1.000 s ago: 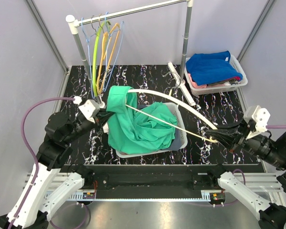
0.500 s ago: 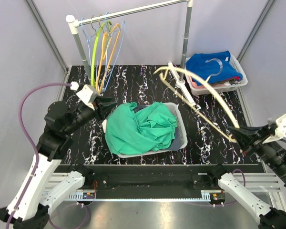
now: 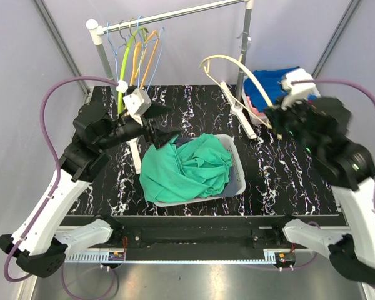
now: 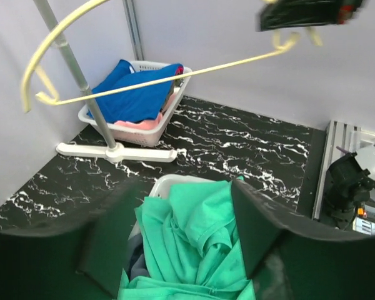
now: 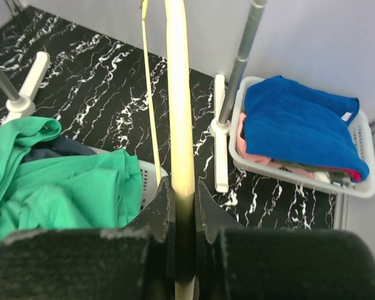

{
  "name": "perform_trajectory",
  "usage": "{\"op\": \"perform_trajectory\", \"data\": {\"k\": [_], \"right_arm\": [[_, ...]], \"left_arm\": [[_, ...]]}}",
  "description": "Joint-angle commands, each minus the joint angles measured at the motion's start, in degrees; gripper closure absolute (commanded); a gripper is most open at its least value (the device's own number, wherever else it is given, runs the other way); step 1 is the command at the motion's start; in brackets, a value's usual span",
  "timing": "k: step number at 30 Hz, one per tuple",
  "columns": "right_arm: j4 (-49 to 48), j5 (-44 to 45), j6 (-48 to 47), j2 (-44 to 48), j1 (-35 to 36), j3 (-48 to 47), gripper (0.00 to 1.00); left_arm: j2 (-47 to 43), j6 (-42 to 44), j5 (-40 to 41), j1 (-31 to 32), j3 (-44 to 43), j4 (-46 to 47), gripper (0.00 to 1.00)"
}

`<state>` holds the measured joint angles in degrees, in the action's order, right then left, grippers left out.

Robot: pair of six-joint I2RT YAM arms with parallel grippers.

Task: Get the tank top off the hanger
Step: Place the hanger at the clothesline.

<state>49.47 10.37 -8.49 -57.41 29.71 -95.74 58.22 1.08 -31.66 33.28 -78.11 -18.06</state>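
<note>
We see the green tank top (image 3: 187,165) off the hanger (image 5: 179,94). It lies bunched in the white basket (image 3: 239,178) at mid table (image 3: 281,181), and its left part spills over the basket's left rim. A bit of dark cloth shows under it at the back.

The hanger is cream, bare and up in the air. The right gripper (image 5: 182,200) grips its thick arm, with both fingers pressed tight on it and no gap to see. In the top view this gripper is raised at the right rear, near the rack's right post. From there the hanger curves up and left, and its hook end is close to the post. The thin bottom bar runs alongside the arm.

The left gripper (image 3: 167,123) is over the basket's back left corner, high above the tank top. Its fingers (image 4: 112,237) are spread wide with nothing between them. In the left wrist view the shirt, dark cloth and the basket's rim show through the gap, and the tips don't touch the cloth.

At the back stands the rack (image 3: 175,15), with green, orange and blue hangers (image 3: 137,56) bunched at its left end. A second basket (image 3: 317,103) sits at the right rear beside the rack's foot. It holds folded blue cloth (image 5: 300,125) over something pink.
</note>
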Motion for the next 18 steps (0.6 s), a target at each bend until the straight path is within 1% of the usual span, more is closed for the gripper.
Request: {"op": "perform_trajectory", "data": {"k": [1, 4, 9, 12, 15, 18], "right_arm": [[-11.75, -0.18, -4.07, -5.42, 0.08, -3.66, 1.0], [-14.48, 0.09, -4.43, -9.29, -0.01, -5.85, 1.0], [-18.87, -2.02, -3.99, -15.01, -0.01, -9.19, 1.0], [-20.37, -5.09, -4.25, -17.03, -0.01, -10.51, 1.0], [-22.31, -6.5, -4.78, -17.65, -0.01, -10.69, 1.0], [-21.97, -6.77, -5.39, -19.58, -0.01, -12.88, 1.0]], "left_arm": [[-3.01, 6.73, 2.65, 0.12, 2.25, -2.4, 0.01], [-4.78, 10.77, 4.06, 0.12, 4.27, -6.27, 0.01], [-2.41, 15.09, 5.99, 0.12, -0.72, -18.55, 0.01], [-1.7, 17.72, 5.21, 0.12, -3.01, -22.96, 0.01], [-3.45, 19.66, 4.94, 0.12, -2.32, -23.68, 0.01], [-4.34, 20.1, 5.55, 0.12, -1.88, -24.47, 0.01]]}}
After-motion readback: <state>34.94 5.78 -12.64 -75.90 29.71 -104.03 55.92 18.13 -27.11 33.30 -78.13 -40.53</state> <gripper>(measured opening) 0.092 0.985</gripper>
